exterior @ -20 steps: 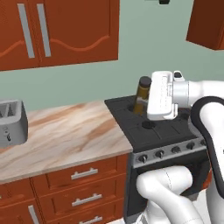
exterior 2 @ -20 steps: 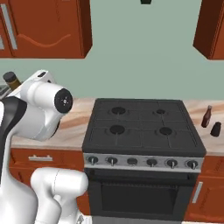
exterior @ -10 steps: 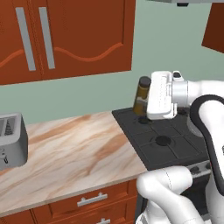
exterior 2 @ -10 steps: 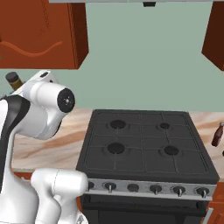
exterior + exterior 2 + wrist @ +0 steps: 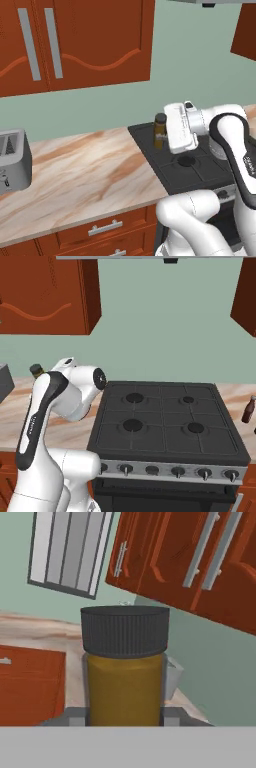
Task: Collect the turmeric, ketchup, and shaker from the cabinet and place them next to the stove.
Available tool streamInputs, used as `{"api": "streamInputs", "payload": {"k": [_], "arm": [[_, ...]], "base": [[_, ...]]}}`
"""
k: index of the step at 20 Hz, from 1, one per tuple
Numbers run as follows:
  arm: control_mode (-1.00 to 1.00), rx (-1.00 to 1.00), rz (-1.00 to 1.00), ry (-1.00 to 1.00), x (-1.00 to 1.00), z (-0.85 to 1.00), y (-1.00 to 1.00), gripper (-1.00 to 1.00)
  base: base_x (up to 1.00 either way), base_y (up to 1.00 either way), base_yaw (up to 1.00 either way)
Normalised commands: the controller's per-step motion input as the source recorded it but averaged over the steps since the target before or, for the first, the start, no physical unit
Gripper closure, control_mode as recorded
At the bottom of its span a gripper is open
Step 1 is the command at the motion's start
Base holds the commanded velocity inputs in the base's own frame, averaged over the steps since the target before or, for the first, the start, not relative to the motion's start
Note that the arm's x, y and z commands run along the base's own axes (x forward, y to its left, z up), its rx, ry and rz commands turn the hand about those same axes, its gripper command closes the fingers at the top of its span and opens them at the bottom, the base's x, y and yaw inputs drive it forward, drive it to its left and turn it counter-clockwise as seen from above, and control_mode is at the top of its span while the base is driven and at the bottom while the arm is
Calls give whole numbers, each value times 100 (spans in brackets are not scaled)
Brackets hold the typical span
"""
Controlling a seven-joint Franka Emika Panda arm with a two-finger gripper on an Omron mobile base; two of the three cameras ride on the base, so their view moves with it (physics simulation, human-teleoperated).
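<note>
Counter (image 5: 90, 170) left of stove (image 5: 165, 426) bare; toaster (image 5: 12, 160) far left; ketchup (image 5: 248, 408) right.

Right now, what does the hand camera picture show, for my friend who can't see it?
The gripper holds the turmeric, a yellow-brown jar with a ribbed dark cap, right up close. Behind it, tilted, are red-brown cabinet doors with grey handles and a green wall.

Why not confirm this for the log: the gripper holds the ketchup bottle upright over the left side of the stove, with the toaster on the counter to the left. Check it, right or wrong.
Wrong in two respects: the gripper holds the turmeric, a dark-capped olive-yellow jar, as the hand view shows, and it is over the counter left of the stove, not over the stove. The ketchup stands on the counter right of the stove. The toaster is as stated.
</note>
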Motion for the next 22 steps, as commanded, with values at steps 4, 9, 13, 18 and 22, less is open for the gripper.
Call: {"api": "streamInputs", "payload": {"k": [4,9,13,18,22], "arm": [[-100,-10,12,13,55,-63,0,100],[-100,0,12,10,63,-47,-4,100],[-100,2,10,9,54,-57,-18,100],[-100,6,8,0,44,-55,-1,100],[-100,8,2,0,29,-56,0,100]], "base": [[0,0,0],[0,0,0],[0,0,0],[0,0,0],[0,0,0]]}}
